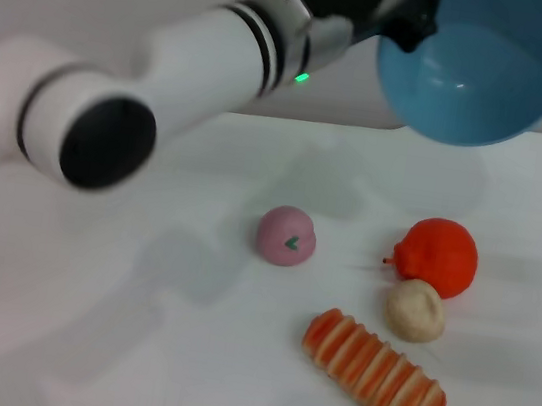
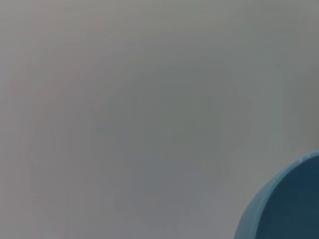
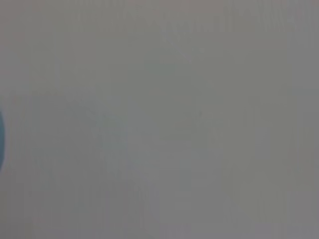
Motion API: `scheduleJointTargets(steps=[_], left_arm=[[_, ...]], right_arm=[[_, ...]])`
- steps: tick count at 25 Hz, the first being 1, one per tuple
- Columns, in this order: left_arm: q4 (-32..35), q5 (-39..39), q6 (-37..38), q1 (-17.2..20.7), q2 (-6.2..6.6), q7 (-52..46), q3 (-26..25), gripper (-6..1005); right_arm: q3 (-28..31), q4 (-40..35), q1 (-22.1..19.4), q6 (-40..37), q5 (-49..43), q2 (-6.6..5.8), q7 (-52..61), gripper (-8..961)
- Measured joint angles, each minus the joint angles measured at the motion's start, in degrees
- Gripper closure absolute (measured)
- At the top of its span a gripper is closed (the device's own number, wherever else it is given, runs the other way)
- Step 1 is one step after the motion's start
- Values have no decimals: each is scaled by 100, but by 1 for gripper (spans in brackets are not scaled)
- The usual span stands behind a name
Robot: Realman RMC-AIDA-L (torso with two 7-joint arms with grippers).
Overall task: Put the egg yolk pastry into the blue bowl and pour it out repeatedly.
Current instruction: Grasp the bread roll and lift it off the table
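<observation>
Closest to the near edge of the white tabletop, toward the right, lies a long striped bread in orange and cream. It sits at a slant.

Just behind it is the egg yolk pastry, a small pale tan lump. It rests on the tabletop, not in the bowl. It touches the orange fruit right behind it, and it is just beside the far end of the striped bread.

A pink bun with a little green mark sits near the middle of the tabletop, apart from the fruit.

Farther back, the left arm reaches across from the left side. Its left gripper holds the blue bowl by the rim, up in the air above the far right part of the tabletop. The bowl is tipped on its side, so its open mouth faces the camera. Nothing is inside it. The left wrist view shows only a curved bit of the bowl against a plain grey blur.

The right gripper cannot be seen anywhere.
</observation>
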Motion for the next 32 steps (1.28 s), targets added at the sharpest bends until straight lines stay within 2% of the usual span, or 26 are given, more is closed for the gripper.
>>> scheduleJointTargets(steps=[3,10,14,15,17,19,23,27,32], left_arm=[[-241,-160,-1434,-31,2,-20,-759,1000],[-347,-103,-3283,-151,33,-344,-1757,1000],[-160,599,-4514,-508,45,-962,-2340,1001],[-160,599,-4514,-508,45,-962,-2340,1001],[-146,1270,-5065,-626,45,-1461,-2388,1001],[-138,1415,-5312,-660,42,-1565,-2381,1001],[130,1465,-5904,-822,44,-1850,-2444,1000],[347,1474,-6151,-893,61,-2018,-2523,1000],[440,1476,-6136,-861,62,-2022,-2542,1000]], right_arm=[[2,20,17,56,0,-7,12,340],[2,17,4,72,-2,-18,12,340],[2,16,4,76,-2,-21,11,340],[2,16,7,76,-3,-21,11,340],[2,16,9,77,-3,-23,11,341],[-2,17,13,77,-18,-31,12,341],[-27,13,10,78,-31,-32,14,341],[-77,-15,12,80,-116,-37,170,341],[-139,-685,-110,291,-1182,-46,1432,341]])
